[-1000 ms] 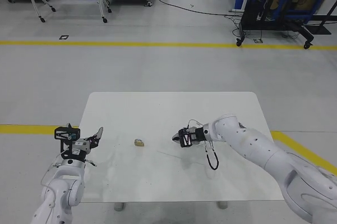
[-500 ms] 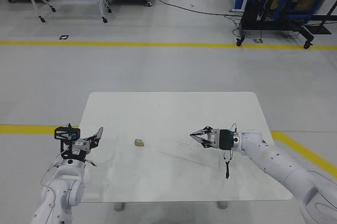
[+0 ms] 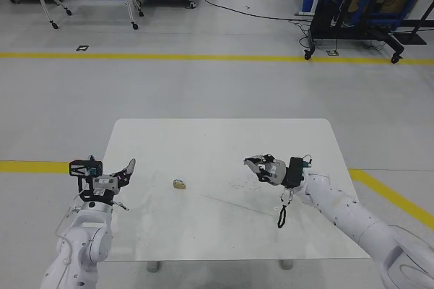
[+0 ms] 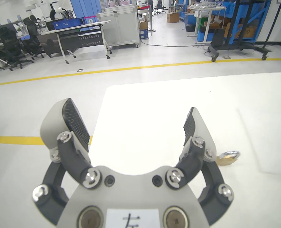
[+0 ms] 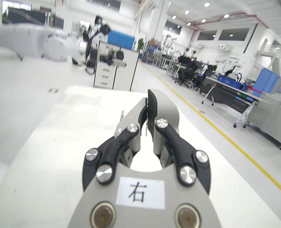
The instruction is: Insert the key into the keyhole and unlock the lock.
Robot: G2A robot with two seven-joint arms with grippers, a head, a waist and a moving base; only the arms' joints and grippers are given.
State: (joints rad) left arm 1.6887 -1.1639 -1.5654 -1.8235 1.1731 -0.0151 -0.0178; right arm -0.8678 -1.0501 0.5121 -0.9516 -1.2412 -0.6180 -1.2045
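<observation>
The right claw (image 5: 148,103) has drawn back and turned, clenched on a thin silver key (image 5: 146,126). Farther along the white tabletop (image 3: 202,144) lies the small brass padlock (image 3: 179,184). Beyond it, the left claw (image 4: 131,110) hangs released. I would steady the padlock first, then align the key squarely.

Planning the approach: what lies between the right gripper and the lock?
Bare table, seen in the top view; nothing sits between the right gripper and the lock.

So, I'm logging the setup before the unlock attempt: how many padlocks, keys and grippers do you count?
Small brass padlock: 1
Thin silver metal key: 1
Grey metal grippers, left gripper and right gripper: 2
Total: 4
</observation>
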